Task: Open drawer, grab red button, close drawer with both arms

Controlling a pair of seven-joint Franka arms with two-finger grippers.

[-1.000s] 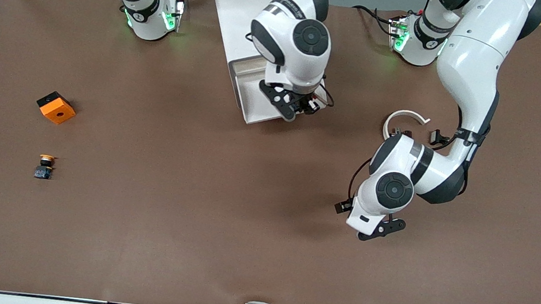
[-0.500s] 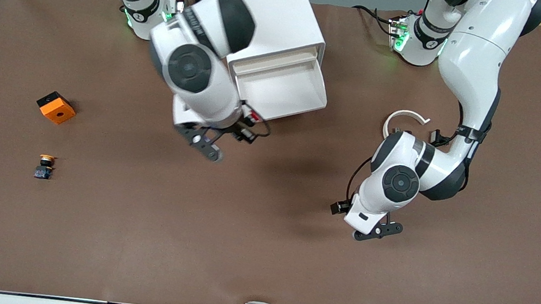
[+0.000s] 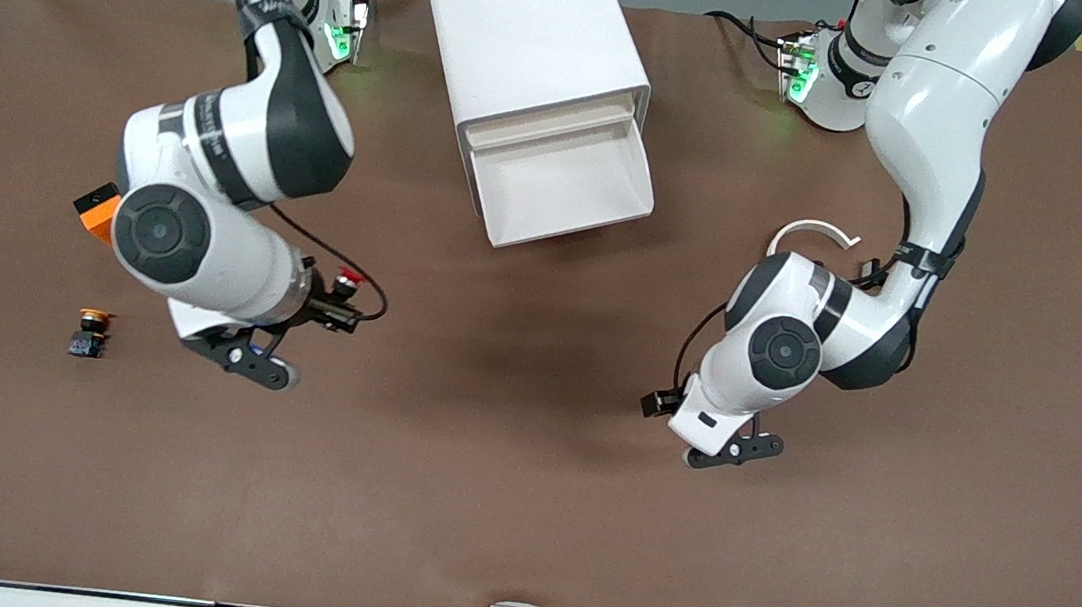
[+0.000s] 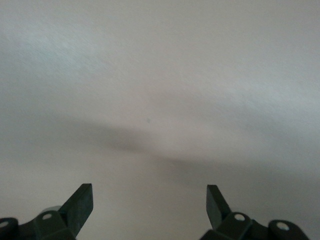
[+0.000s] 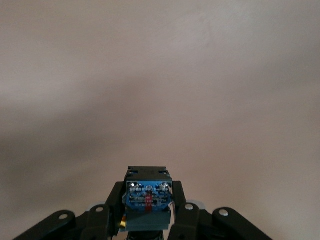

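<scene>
My right gripper (image 3: pixel 255 366) is shut on the button (image 5: pixel 148 197). Only the button's blue-and-black body shows between the fingers in the right wrist view, and its red cap is hidden. The gripper (image 5: pixel 148 212) hangs over bare table toward the right arm's end, beside the yellow-capped button. The white cabinet (image 3: pixel 534 36) stands near the robots' bases, and its drawer (image 3: pixel 567 196) is pulled out and looks empty. My left gripper (image 3: pixel 732 451) is open and empty over bare table toward the left arm's end; it also shows in the left wrist view (image 4: pixel 150 200).
An orange-yellow-capped button (image 3: pixel 91 329) lies near the right arm's end. An orange square box (image 3: pixel 95 208) sits farther from the front camera, partly hidden by the right arm. A white curved piece (image 3: pixel 815 230) lies by the left arm.
My right arm has swung from the open drawer toward its own end of the table, carrying the button. My left gripper has drifted slightly toward the table's middle.
</scene>
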